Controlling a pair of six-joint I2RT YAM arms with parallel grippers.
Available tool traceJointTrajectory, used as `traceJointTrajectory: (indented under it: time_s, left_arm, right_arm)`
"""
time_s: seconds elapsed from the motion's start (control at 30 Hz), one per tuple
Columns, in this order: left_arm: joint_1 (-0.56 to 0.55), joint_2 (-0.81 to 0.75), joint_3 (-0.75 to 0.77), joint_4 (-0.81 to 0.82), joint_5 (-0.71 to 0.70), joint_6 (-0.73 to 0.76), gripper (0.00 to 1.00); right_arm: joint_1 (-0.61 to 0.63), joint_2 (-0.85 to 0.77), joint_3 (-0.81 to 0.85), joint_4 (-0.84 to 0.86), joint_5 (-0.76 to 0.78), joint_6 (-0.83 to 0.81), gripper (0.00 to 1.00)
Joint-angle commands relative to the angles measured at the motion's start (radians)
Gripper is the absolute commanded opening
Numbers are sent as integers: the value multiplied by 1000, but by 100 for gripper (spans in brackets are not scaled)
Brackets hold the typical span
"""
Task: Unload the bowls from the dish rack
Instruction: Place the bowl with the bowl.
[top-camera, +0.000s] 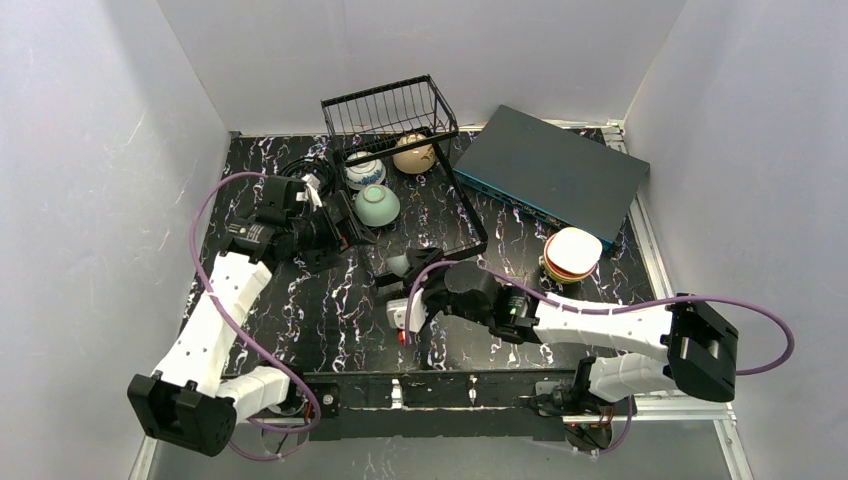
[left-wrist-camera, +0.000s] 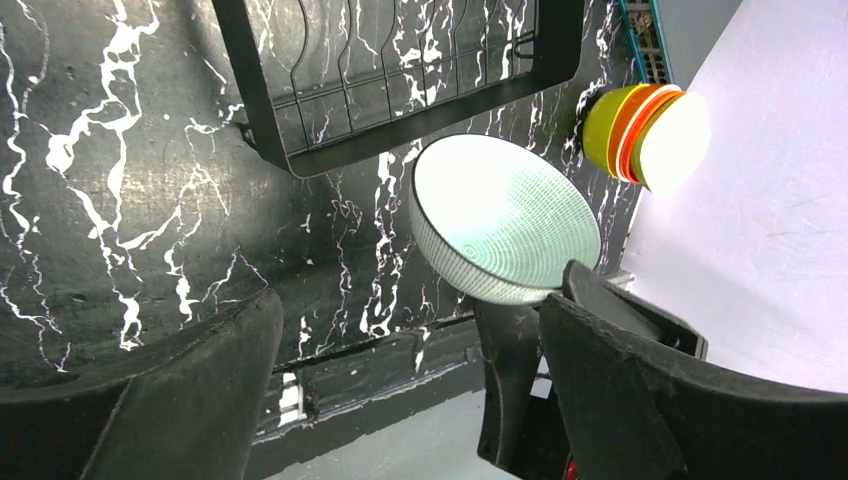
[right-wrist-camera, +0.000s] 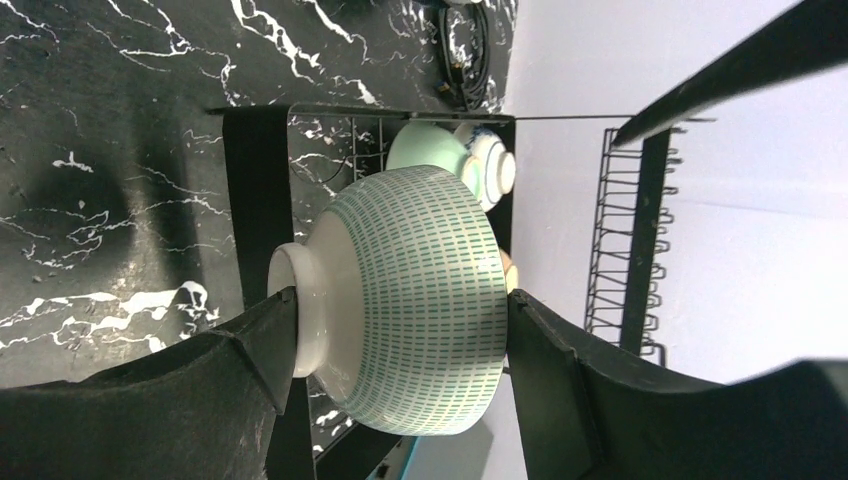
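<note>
Our right gripper is clamped on a dash-patterned bowl, pinching it foot to rim and holding it sideways above the table by the near end of the rack; we judge the glazed bowl could slip and drop if swung fast.

The table is black, veined with white like marble. At its far right lies a box, flat and dark grey-teal, set askew to the table's edges, with a brighter teal strip along its near side. A tangle of black cable lies at the far left. A metal rail runs along the right edge. Plain white walls close in three sides.
</note>
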Motion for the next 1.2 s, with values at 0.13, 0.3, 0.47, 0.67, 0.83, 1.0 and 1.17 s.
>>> traceJointTrajectory:
  time_s: [0.13,0.3,0.47,0.67,0.83,1.0,1.17]
  left_arm:
    - [-5,60,49,-71,94,29,93]
    - [-5,110,74,-119,103,63,86]
    - [-5,160,89,-141,136,79,83]
    - [-5,205,116,-161,155,96,73]
    - [-5,241,99,-175,217,111,60]
    - [-5,255,84,-179,261,122,51]
    - [-16,275,67,-179,288,130,44]
  right_arm:
    - [64,-22,-31,268,103,-149,13]
    - [98,-4,-48,333,118,-217,12]
    - [132,23,-47,357,143,-268,11]
    - [161,50,-41,365,165,-314,11]
    - [172,68,-38,381,171,-345,11]
    - [182,88,-35,405,181,-373,11]
    - [188,103,-31,423,181,-392,11]
